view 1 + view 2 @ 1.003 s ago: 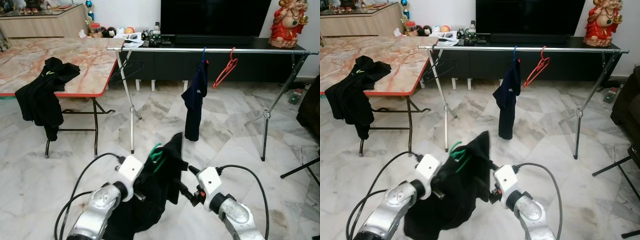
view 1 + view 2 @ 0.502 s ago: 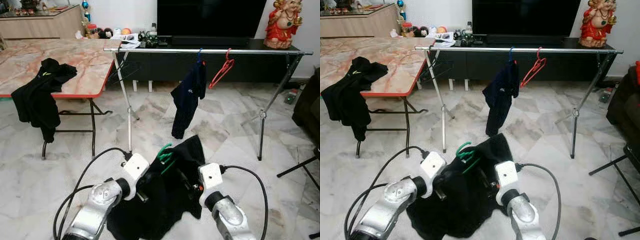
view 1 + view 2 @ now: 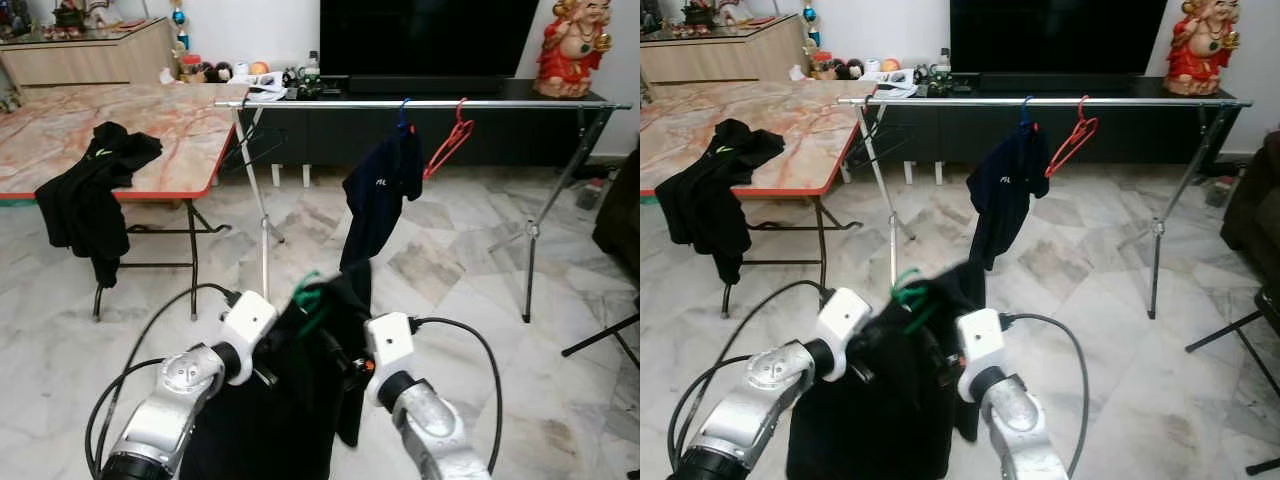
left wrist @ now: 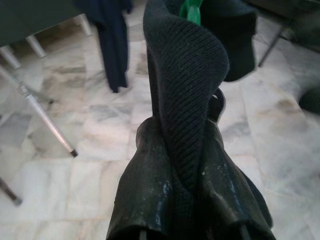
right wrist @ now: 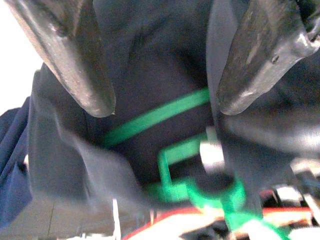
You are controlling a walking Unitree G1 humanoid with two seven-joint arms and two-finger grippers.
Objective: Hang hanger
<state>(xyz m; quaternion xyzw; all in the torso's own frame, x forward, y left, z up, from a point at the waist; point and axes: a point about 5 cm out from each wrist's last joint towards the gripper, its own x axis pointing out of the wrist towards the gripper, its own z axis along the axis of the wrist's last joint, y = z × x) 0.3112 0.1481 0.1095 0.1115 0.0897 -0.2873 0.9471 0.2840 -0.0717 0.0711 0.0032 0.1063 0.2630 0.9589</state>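
Green hanger (image 3: 312, 297) w/ black garment (image 3: 290, 400)

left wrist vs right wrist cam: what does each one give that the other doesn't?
Left wrist view: left gripper pinched shut on a fold of the black knit garment, with marble floor, a metal rack leg and the hung navy garment behind.

Right wrist view: right gripper open, close to the green plastic hanger's bar.

Both: the black garment and the green hanger.

Orange-edged marble-pattern table (image 3: 150, 130) with black jacket (image 3: 90, 195) draped over edge; large black TV (image 3: 430, 40); red laughing-Buddha statue (image 3: 573, 48).
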